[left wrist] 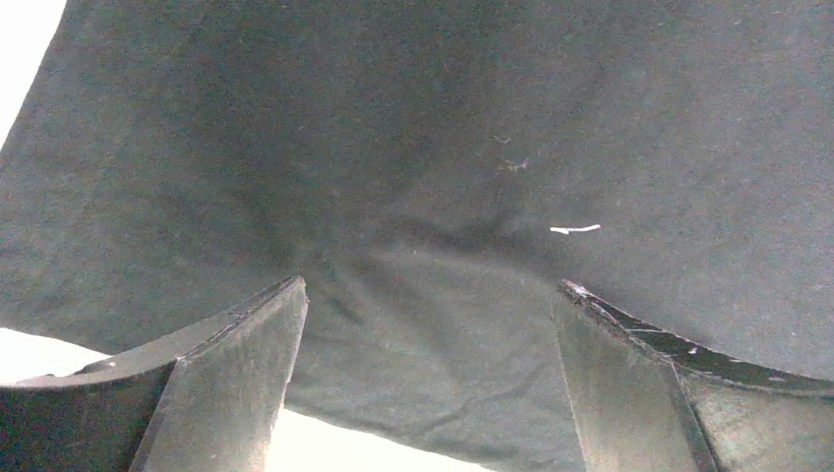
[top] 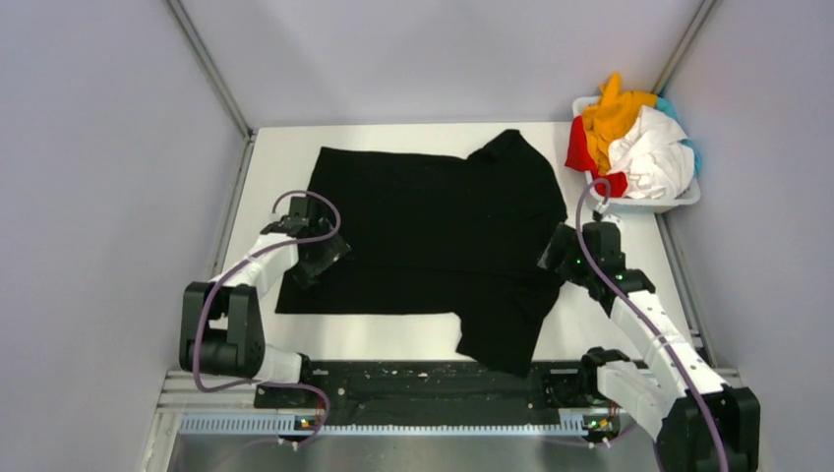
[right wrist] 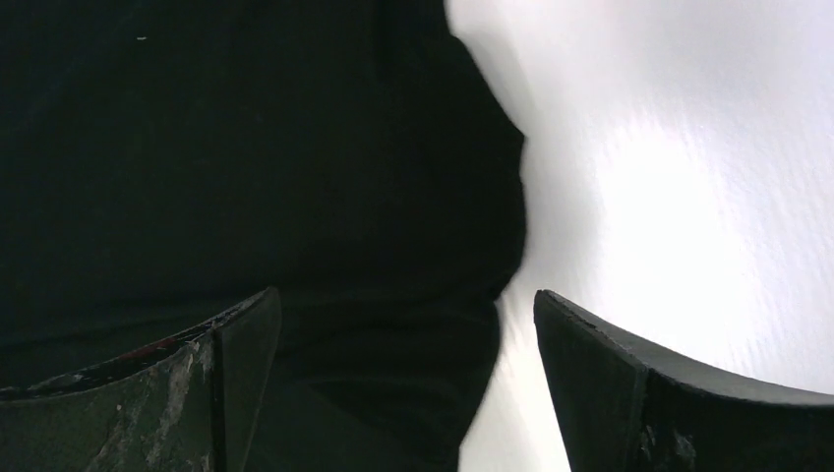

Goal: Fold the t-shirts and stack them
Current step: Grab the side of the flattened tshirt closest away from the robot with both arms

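A large black t-shirt (top: 433, 236) lies spread on the white table, one sleeve (top: 502, 329) hanging over the near edge. My left gripper (top: 320, 258) is open over the shirt's left edge; the left wrist view shows black cloth (left wrist: 423, 197) between and beyond the open fingers (left wrist: 236, 364). My right gripper (top: 559, 254) is open at the shirt's right edge; the right wrist view shows the cloth's edge (right wrist: 295, 177) between the fingers (right wrist: 610, 383), with bare table on the right. Orange-yellow (top: 612, 113), red (top: 580, 147) and white (top: 654, 157) shirts are piled in the basket.
A white plastic basket (top: 679, 202) stands at the table's back right corner. Grey walls close in the left, right and back sides. A black rail (top: 423, 383) runs along the near edge between the arm bases.
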You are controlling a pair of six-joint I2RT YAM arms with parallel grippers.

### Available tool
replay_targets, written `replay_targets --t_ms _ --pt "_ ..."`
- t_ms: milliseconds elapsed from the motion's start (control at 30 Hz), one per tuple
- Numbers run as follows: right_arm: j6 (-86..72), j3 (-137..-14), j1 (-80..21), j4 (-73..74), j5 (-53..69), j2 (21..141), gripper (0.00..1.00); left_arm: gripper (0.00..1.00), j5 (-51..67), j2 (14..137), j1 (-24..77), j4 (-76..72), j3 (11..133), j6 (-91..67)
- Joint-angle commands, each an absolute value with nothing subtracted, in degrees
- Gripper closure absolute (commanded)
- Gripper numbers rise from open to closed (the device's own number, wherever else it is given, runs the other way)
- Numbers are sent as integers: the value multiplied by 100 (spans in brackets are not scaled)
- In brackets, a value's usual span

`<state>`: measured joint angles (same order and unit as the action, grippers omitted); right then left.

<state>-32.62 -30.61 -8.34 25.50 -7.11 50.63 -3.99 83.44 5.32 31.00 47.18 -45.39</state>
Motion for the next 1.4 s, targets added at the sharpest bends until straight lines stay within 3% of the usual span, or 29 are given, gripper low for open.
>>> replay_targets --t_ms 0,167,300,733,967,1167,1367 --pt "-2807 -3442 -800 1569 301 5548 1 1 -685 7644 501 3454 4771 -4503" --pt "-2648 -3904 -814 905 614 6884 1 1 -187 7780 501 3221 5396 -4235" --pt "-2484 -4465 -825 769 164 8054 1 1 563 8625 501 2786 5938 -4046" --pt "-2449 -6429 -809 741 -334 10928 1 1 524 11155 349 2877 7670 -4016" --pt "-2214 -7909 -775 1238 -430 11912 1 1 839 12028 38 2864 8481 -4182" --pt "-1955 -8182 -806 1767 -714 11147 1 1 916 11740 35 3242 9018 -4035" --pt "-1968 -6347 -1484 1980 -1325 8978 1 1 398 9639 35 3179 7052 -4123"
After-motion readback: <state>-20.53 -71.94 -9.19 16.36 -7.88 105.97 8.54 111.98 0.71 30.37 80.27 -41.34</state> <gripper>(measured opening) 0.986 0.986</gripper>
